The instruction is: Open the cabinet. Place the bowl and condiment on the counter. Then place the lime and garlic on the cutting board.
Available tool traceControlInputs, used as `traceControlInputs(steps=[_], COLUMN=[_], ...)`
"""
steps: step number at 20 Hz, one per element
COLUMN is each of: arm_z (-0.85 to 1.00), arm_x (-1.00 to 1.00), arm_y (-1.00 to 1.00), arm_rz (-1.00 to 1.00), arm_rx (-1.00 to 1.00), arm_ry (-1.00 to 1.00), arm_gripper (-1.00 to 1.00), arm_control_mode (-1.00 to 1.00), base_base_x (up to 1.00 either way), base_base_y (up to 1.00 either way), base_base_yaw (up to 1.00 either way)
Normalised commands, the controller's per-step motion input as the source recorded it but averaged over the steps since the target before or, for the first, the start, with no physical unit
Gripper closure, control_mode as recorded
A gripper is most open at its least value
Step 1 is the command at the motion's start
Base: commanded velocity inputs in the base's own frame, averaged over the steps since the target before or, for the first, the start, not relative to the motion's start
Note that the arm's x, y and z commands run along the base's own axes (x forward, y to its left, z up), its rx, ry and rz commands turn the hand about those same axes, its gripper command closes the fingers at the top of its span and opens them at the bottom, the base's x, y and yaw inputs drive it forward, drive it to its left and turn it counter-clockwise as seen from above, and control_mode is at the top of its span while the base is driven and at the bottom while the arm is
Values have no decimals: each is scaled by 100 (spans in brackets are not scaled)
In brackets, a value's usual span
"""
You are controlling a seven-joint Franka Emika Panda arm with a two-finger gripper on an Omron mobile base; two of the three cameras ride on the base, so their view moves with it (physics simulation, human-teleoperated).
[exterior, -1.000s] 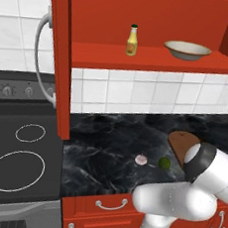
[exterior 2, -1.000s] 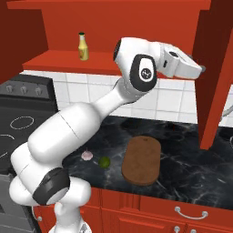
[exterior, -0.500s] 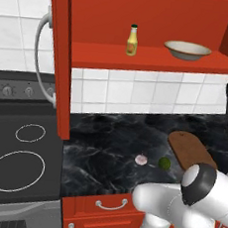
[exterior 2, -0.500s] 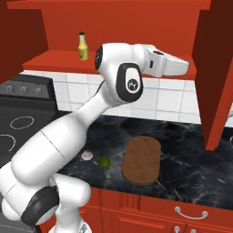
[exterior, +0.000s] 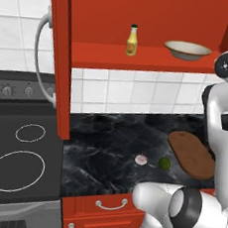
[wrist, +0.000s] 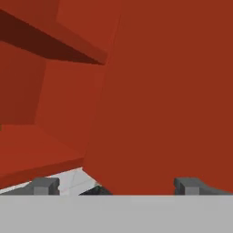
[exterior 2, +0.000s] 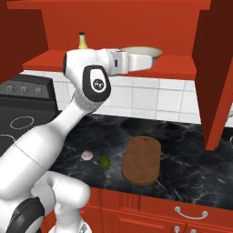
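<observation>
Standing: cabinet point(exterior: 62, 56) was open; bowl point(exterior: 187, 50), condiment point(exterior: 132, 40) sat shelved.
Pending: lime point(exterior: 164, 163), garlic point(exterior: 141, 159) lay left of cutting board point(exterior: 191, 154).
Gripper point(wrist: 116, 185): jaws wide, empty.

White glossy arm point(exterior 2: 54, 136), rounded links, dark grey joint caps.

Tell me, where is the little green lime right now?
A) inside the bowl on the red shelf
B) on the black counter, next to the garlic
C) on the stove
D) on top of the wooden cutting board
B: the lime lies on the black counter just beside the garlic, short of the cutting board; the bowl sits up on the cabinet shelf.
</observation>
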Motion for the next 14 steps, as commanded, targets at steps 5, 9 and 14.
traceControlInputs(steps=[5,9,14], arm_z=[-4,8,5], arm_x=[-7,-15,-11], arm_y=[7,3,0], arm_rz=[0,5,24], arm_rx=[-2,1,27], arm_ry=[11,-5,-12], arm_gripper=[-100,-100,-100], arm_control_mode=[-100,-100,-100], base_base_x=[0,0,0], base_base_y=[0,0,0], base_base_yaw=[0,0,0])
